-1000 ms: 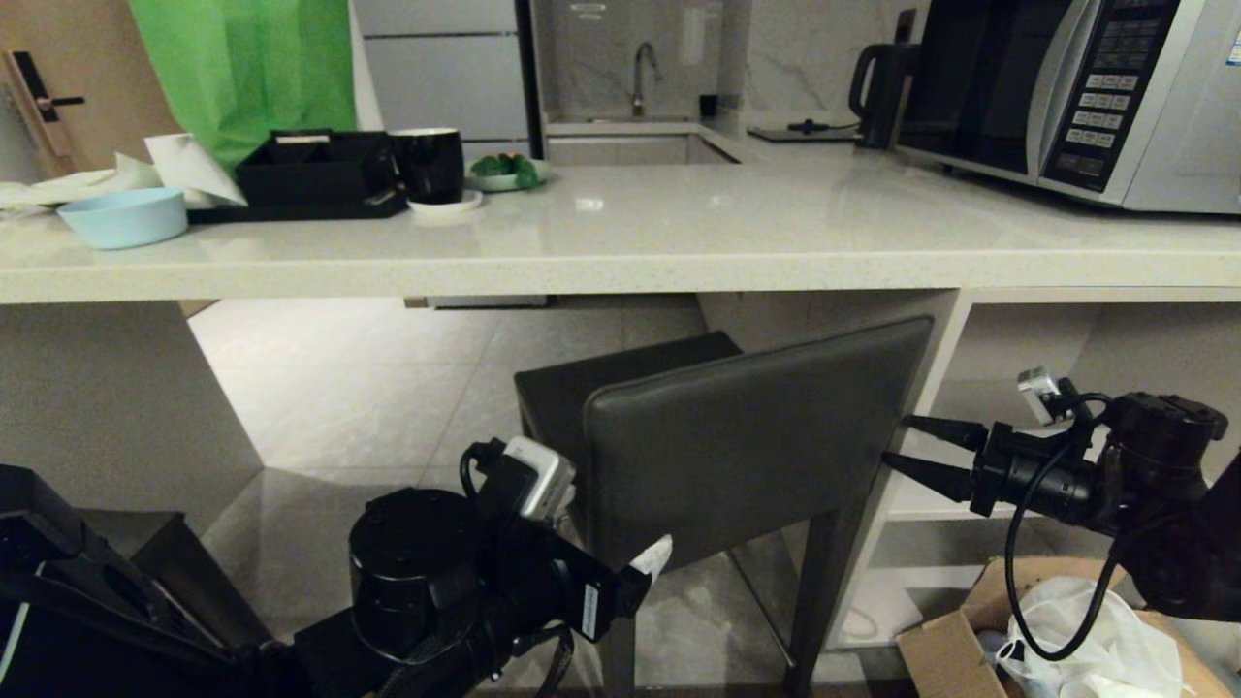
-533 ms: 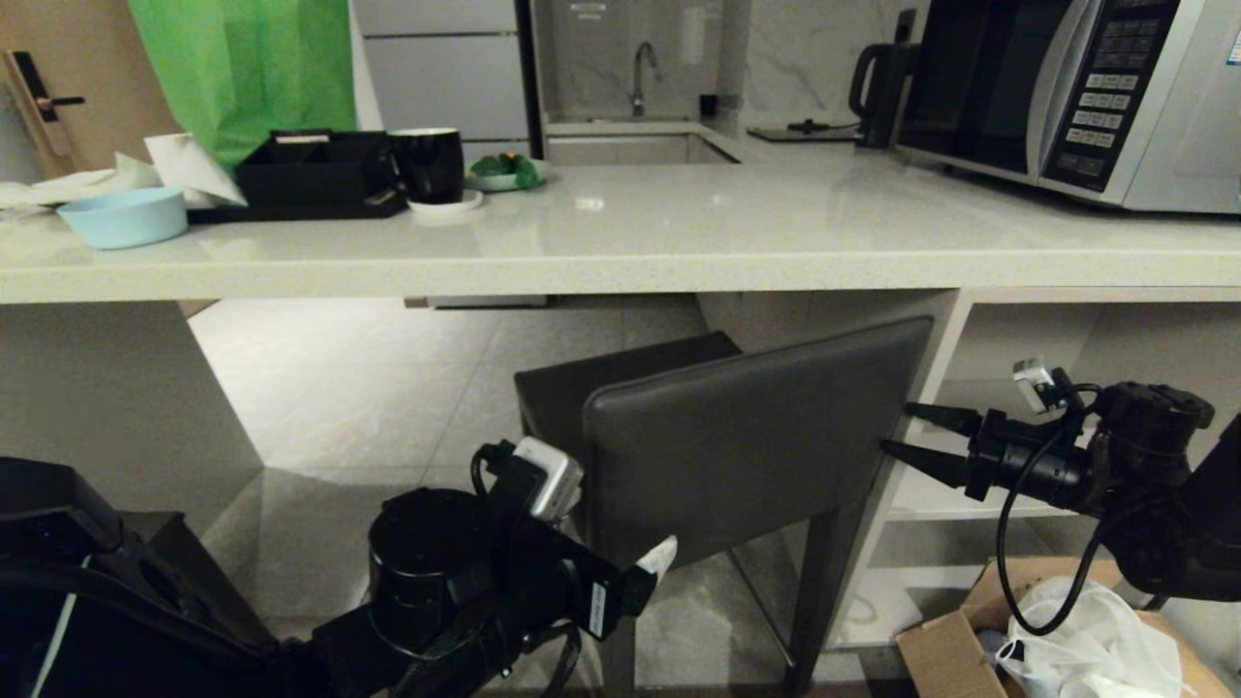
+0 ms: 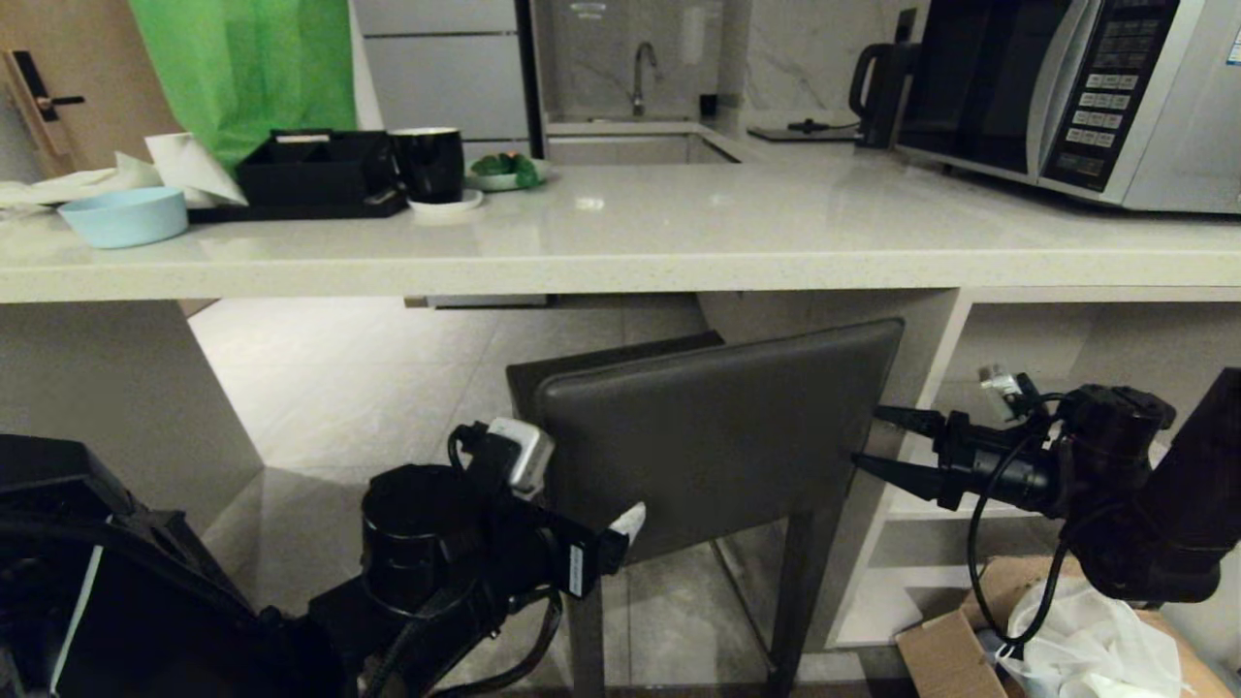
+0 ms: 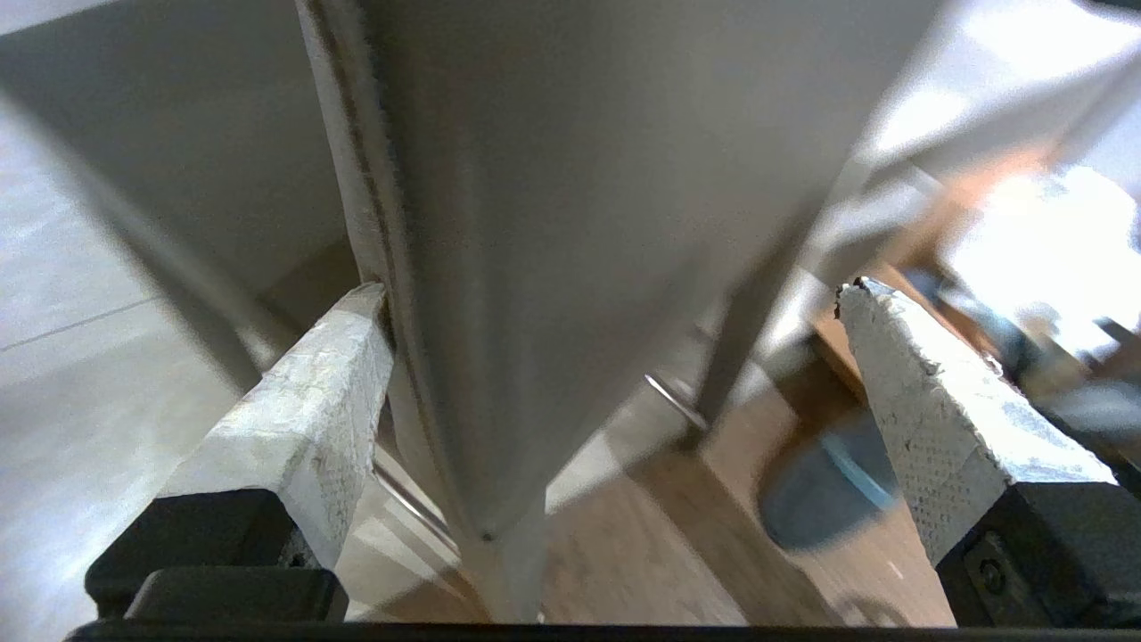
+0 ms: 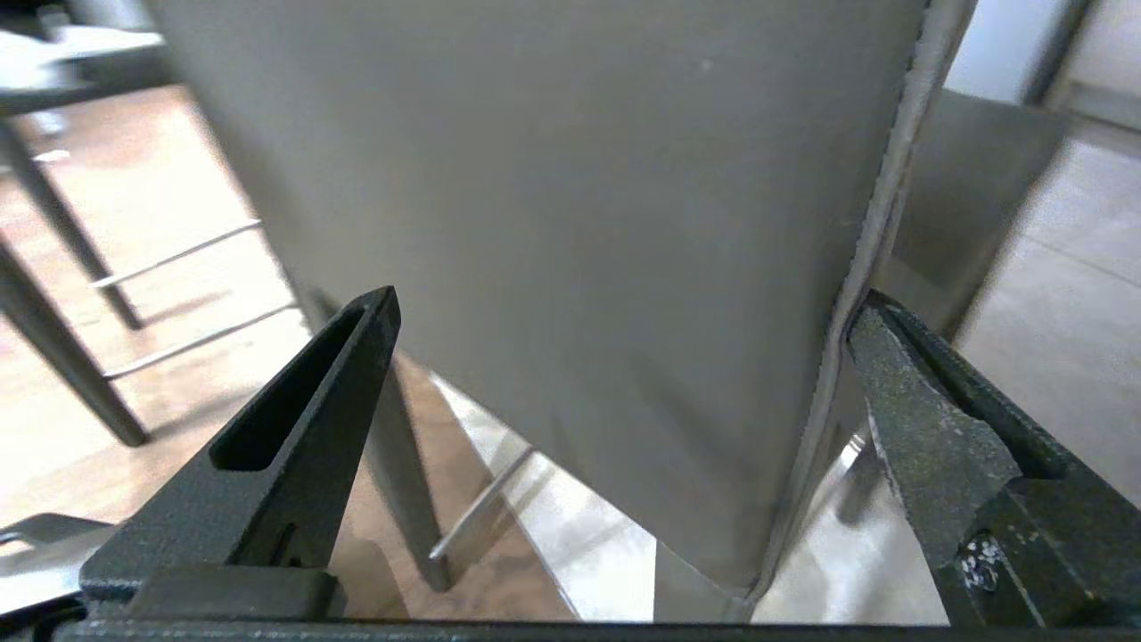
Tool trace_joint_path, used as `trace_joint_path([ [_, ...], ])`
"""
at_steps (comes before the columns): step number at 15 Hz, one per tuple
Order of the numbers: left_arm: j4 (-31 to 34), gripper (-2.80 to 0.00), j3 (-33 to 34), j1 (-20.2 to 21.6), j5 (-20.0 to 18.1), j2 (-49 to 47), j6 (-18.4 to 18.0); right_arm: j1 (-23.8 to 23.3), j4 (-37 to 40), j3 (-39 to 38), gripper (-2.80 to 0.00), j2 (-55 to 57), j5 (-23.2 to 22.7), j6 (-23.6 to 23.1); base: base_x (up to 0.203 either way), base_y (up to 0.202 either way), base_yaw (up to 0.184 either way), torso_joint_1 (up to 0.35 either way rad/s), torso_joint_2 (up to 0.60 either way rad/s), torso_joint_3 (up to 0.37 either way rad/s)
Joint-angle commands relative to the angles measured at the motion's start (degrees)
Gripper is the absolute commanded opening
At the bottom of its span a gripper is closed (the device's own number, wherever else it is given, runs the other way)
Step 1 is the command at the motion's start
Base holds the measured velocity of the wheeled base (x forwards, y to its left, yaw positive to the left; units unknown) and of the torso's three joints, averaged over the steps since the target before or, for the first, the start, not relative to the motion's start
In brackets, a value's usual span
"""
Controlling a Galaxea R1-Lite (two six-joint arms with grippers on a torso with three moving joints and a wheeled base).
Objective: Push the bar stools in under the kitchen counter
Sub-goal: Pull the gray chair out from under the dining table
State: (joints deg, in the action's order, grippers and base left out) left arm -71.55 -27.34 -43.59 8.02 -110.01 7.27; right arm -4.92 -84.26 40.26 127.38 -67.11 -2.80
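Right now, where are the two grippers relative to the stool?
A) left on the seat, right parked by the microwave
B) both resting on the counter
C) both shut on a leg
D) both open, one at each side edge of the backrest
D: the left gripper and right gripper stand open at opposite side edges of the bar stool's backrest, below the kitchen counter.

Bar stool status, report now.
Left gripper and right gripper open, one at each side edge of the bar stool backrest. Seat partly under kitchen counter. Nothing visibly blocking.
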Motion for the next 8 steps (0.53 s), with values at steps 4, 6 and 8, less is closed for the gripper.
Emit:
trace_joint_path([
  [4, -0.7, 0.00, 0.6, 6.5, -0.4, 1.0, 1.0, 5.0, -3.4, -7.7, 0.00, -2.4, -0.8, 2.0, 0.000, 0.000, 0.000, 0.000, 0.00, 0.000],
  [6, -0.7, 0.00, 1.2, 11.2, -0.7, 1.6, 1.1, 7.6, -3.4, -11.0, 0.00, -5.8, -1.0, 1.9, 0.000, 0.000, 0.000, 0.000, 0.00, 0.000],
  [8, -2.3, 0.00, 2.8, 16.4, -1.4, 1.6, 1.1, 10.6, -3.4, -13.9, 0.00, -9.2, -1.0, 1.8, 0.000, 0.000, 0.000, 0.000, 0.00, 0.000],
])
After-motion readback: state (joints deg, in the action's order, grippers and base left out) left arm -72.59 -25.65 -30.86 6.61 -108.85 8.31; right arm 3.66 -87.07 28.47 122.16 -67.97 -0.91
